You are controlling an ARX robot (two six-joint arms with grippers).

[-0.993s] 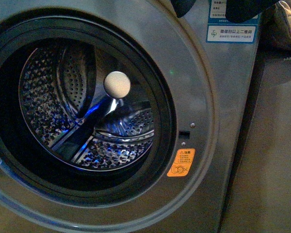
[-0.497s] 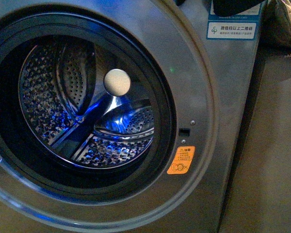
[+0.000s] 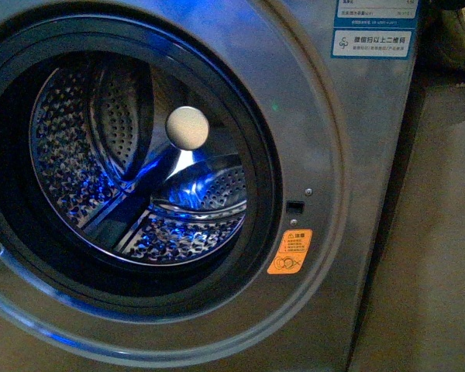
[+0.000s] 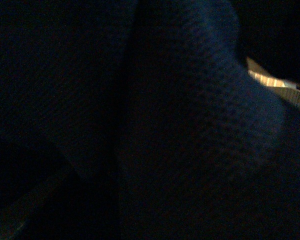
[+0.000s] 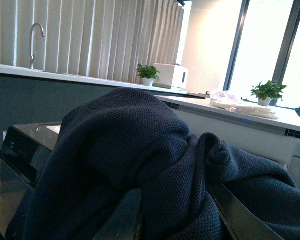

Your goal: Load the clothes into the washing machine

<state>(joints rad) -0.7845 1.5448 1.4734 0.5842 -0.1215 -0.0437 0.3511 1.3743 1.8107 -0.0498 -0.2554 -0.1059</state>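
Note:
The washing machine (image 3: pixel 325 155) fills the front view: grey front, black-rimmed porthole (image 3: pixel 263 155) open, perforated steel drum (image 3: pixel 101 155) lit blue and empty. Neither gripper nor the clothes show in that view. In the right wrist view the dark navy clothes (image 5: pixel 140 150) lie heaped over my right gripper (image 5: pixel 175 220), which is shut on them, with fabric bunched between its fingers (image 5: pixel 240 215). The machine's top (image 5: pixel 25 145) shows behind the garment. The left wrist view is very dark and filled by the clothes (image 4: pixel 205 100). My left gripper is shut on them, and its jaws are hidden.
An orange warning sticker (image 3: pixel 290 252) and a blue-white label (image 3: pixel 370 43) are on the machine's front. A beige cloth (image 3: pixel 461 39) lies at the upper right. A grey panel (image 3: pixel 426 248) stands right of the machine. A counter with tap (image 5: pixel 35 35) and plants runs behind.
The dark garment edges at the top of the front view have risen out of the frame. The blue light in the drum looks brighter.

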